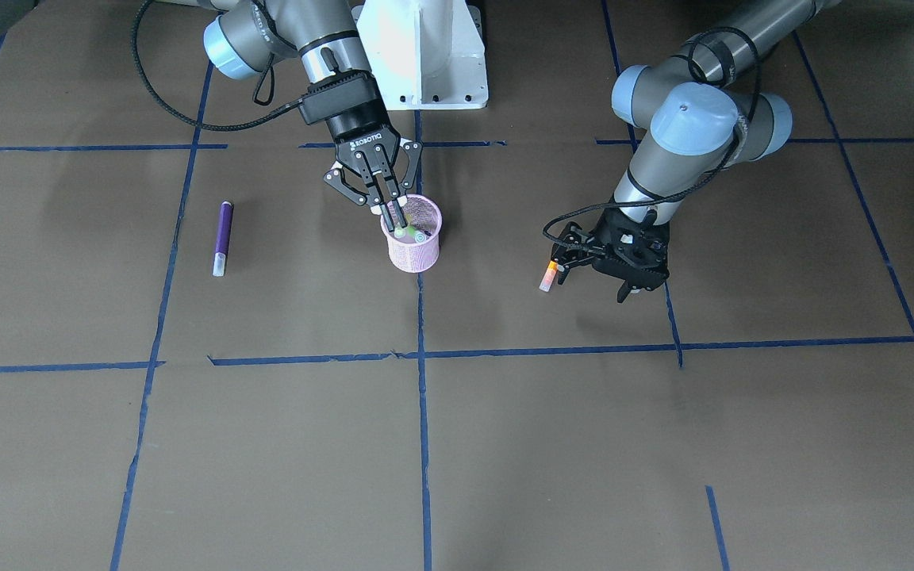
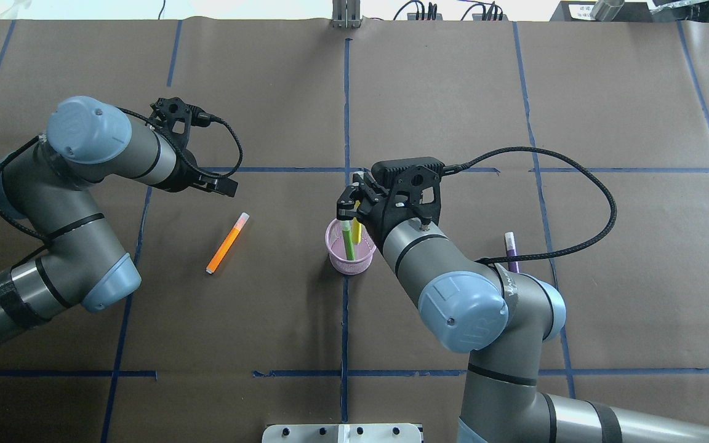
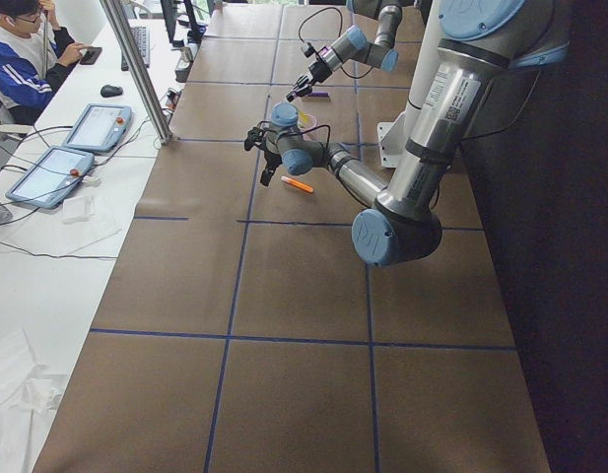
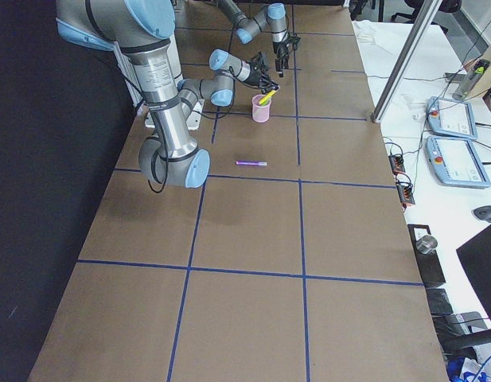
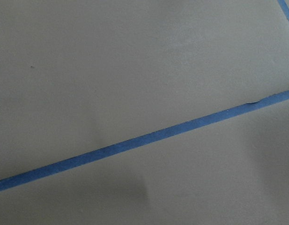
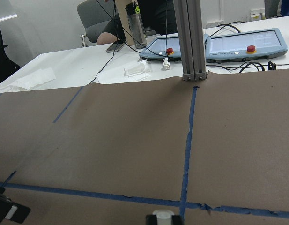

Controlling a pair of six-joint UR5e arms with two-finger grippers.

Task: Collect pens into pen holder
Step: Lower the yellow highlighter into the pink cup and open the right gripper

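Note:
The pink mesh pen holder [image 1: 415, 252] stands upright at the table's middle; it also shows in the overhead view [image 2: 345, 263]. My right gripper [image 1: 395, 216] points down into it, its fingers close together on the yellow pen, which stands in the cup beside a green one. The orange pen [image 2: 227, 243] lies flat on the table. My left gripper [image 1: 562, 258] hovers just beyond its capped end, open and empty. The purple pen [image 1: 223, 238] lies flat on my right side, partly behind the right arm in the overhead view [image 2: 510, 251].
Blue tape lines [image 1: 423, 444] divide the brown table into squares. The white robot base [image 1: 425, 55] stands behind the cup. An upright metal post [image 6: 191, 37] and operator tablets [image 6: 238, 44] sit at the table's far edge.

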